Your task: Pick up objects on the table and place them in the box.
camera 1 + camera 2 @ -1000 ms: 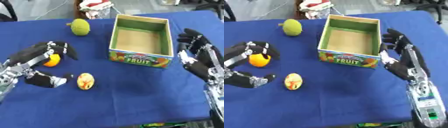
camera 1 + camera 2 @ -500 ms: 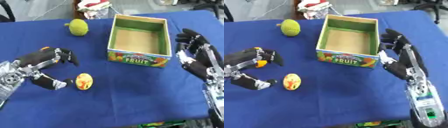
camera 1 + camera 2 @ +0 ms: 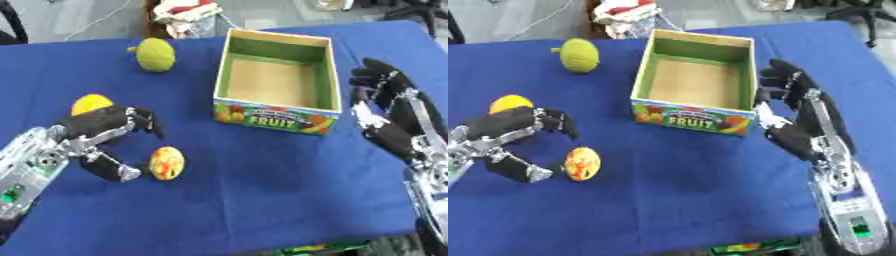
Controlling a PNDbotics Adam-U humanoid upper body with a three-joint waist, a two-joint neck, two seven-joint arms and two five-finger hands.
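Tabletop (image 3: 262,200), blue-covered: carries all items. Box (image 3: 276,82), open-topped cardboard, printed "FRUIT": empty inside. Right hand (image 3: 794,122) open, just beside the box's right wall. Left hand (image 3: 101,137) spread, gripping nothing, thumb near the red-yellow fruit (image 3: 166,162). Green fruit (image 3: 156,54) lies just left of the box; orange fruit (image 3: 90,104) sits behind the left hand. The fruits look light, rigid, rounded (likely to roll); take hold across the middle.

Blue cloth-covered table (image 3: 262,200) carries an open green-lined cardboard fruit box (image 3: 278,80), a bumpy green fruit (image 3: 155,54), an orange (image 3: 89,103), and a red-yellow oval fruit (image 3: 166,163).
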